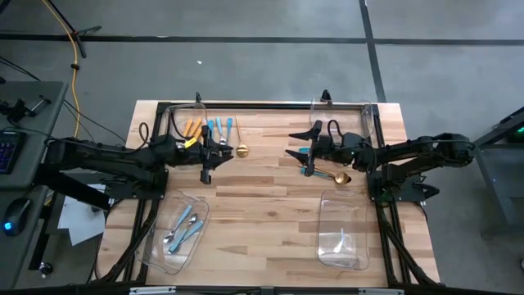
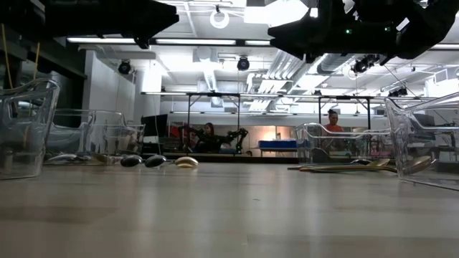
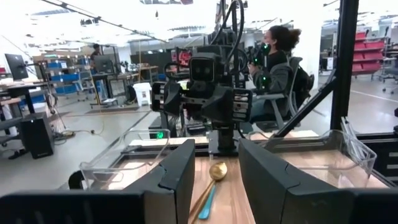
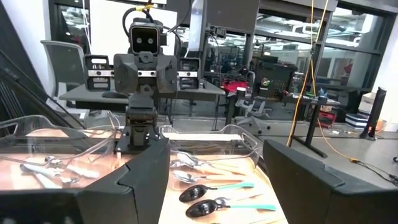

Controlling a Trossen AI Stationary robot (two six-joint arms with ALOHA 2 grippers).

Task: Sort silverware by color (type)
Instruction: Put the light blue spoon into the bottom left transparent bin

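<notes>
Two robot arms reach over the table, and four clear bins [image 1: 175, 233] sit on it, one toward each corner of the overhead frame. At the upper left lie about seven pieces of cutlery [image 1: 214, 131]: three orange-handled, three blue or teal, one gold. One gold spoon [image 1: 337, 177] lies right of centre.

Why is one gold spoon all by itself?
Sorting isn't finished. One gold spoon lies beside the right gripper, apart from the other gold spoon near the left gripper. Nothing looks spilled or broken.
</notes>
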